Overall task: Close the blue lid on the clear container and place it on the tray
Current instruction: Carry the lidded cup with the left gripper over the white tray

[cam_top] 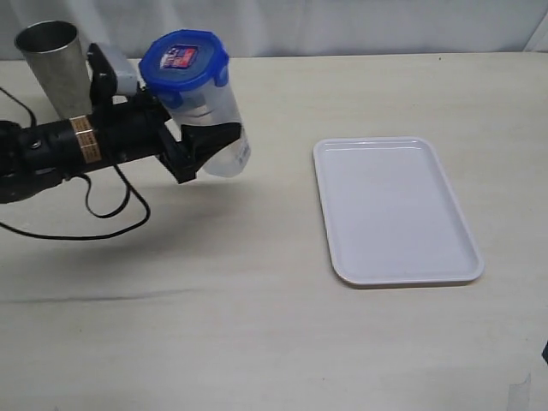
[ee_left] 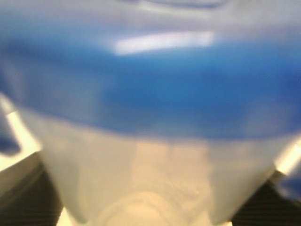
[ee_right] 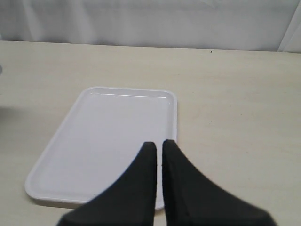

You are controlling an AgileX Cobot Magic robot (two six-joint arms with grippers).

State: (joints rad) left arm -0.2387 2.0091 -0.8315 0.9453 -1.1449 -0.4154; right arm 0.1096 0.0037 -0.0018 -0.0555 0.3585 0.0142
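The tray [cam_top: 394,210] lies flat, well off to the right of my left claw [cam_top: 204,130] and some way beyond the tips of my right claw [ee_right: 158,147], whose fingers are pressed together. My left claw is clamped on the tilted clear container [cam_top: 208,98]. The blue lid [cam_top: 183,60] caps it, just above my fingers.

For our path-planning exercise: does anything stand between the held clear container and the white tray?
Nothing visible does. The left gripper holds the clear container, blue lid on, left of the tray, with only bare table between. The metal cup stands on its other side, off that path.
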